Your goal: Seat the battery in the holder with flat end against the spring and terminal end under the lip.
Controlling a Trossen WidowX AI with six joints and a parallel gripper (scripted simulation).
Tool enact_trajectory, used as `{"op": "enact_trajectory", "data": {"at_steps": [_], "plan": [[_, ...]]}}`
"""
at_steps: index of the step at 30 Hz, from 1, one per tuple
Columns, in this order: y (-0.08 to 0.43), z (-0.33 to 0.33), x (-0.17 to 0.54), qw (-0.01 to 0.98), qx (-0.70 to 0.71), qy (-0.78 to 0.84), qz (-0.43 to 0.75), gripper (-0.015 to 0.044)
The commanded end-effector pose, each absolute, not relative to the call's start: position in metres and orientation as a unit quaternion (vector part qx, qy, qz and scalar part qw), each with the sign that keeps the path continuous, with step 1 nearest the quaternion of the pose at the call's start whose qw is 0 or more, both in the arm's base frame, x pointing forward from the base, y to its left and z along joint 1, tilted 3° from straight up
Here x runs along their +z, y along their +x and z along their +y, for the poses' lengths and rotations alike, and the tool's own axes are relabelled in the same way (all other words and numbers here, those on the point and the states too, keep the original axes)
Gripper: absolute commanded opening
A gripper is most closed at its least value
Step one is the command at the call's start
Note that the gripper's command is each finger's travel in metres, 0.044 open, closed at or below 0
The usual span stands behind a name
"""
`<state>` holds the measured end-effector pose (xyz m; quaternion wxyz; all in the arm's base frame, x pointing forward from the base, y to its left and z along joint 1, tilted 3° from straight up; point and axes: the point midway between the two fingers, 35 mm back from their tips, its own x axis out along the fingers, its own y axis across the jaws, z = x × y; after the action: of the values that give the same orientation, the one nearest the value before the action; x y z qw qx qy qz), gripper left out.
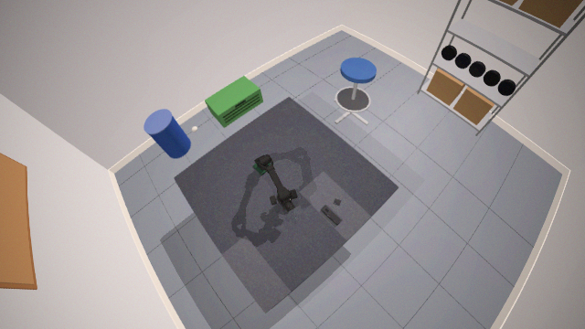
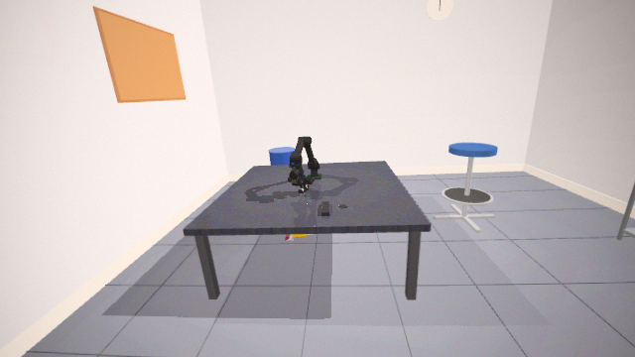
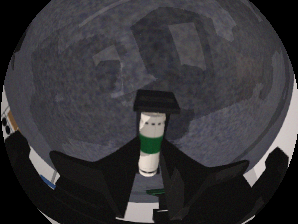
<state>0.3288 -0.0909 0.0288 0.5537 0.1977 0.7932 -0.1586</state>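
The battery, white with a green band, lies lengthwise between the fingers in the wrist view, slightly slanted. My gripper is shut on it, low over the table. The black holder's end block stands right against the battery's upper end in the wrist view, with dark side walls beside it. The spring is hidden there. The fingers and battery cover the rest of the holder, so the lip and how deep the battery sits cannot be told. Which end is the terminal is unclear.
On the dark table a long dark object lies to one side of the gripper, with a small dark piece beside it. The arm's base stands behind the gripper.
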Motion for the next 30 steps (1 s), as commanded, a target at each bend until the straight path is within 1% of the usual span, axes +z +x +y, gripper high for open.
{"op": "enact_trajectory", "data": {"at_steps": [1,30], "plan": [[0.3316,-0.0928,0.0278,0.567,-0.164,0.194,0.783,0.0059],[0.3274,-0.0902,0.0247,0.616,-0.178,0.183,0.745,0.0059]]}}
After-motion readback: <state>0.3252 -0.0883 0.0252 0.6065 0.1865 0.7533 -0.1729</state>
